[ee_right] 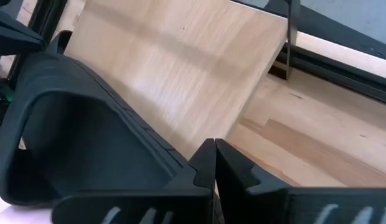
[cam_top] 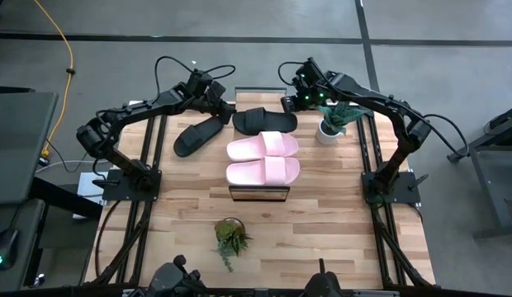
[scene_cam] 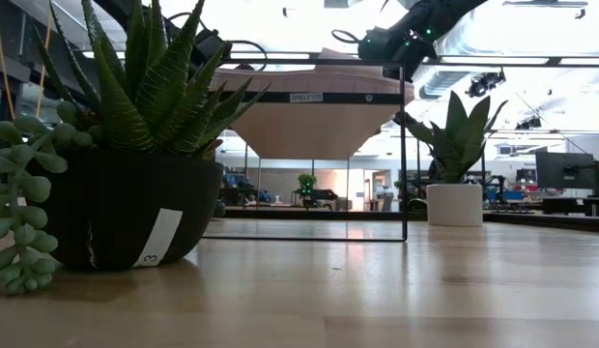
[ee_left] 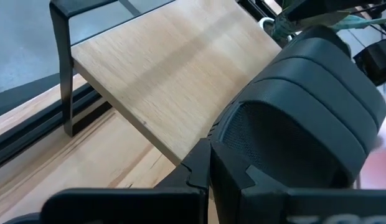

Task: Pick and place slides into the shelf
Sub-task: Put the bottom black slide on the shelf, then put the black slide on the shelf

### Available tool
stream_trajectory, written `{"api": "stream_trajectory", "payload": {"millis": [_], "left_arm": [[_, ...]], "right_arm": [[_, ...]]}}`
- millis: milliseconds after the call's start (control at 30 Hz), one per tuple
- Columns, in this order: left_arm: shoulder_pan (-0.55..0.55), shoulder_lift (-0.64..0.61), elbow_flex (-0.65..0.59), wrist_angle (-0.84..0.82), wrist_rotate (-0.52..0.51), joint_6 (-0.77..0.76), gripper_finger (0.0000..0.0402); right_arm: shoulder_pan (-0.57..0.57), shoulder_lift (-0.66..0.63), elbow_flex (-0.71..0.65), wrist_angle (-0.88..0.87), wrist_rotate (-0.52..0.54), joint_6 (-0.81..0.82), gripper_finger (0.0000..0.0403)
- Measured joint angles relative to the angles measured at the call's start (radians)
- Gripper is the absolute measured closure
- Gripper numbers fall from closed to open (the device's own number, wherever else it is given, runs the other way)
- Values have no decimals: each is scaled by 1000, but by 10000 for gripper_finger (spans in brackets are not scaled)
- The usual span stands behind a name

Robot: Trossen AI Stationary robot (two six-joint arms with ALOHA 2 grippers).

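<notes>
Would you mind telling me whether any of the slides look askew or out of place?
One black slide lies diagonally on the tabletop just left of the shelf. The other black slide and both pink slides lie crosswise and parallel on the shelf.
</notes>
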Motion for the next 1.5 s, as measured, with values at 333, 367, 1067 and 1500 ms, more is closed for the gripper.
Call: {"api": "stream_trajectory", "payload": {"millis": [333, 367, 1067, 1500], "left_arm": [[0, 0, 60, -29, -21, 31, 401], [0, 0, 63, -38, -25, 35, 401], [58, 0, 262, -516, -70, 241, 401], [132, -5, 351, -929, -52, 103, 401]], "right_arm": [[0, 0, 0, -15, -18, -1, 403], [0, 0, 0, -18, -19, -1, 403], [-2, -13, 0, 254, -146, -67, 402], [-2, -43, 0, 447, -319, -63, 402]]}}
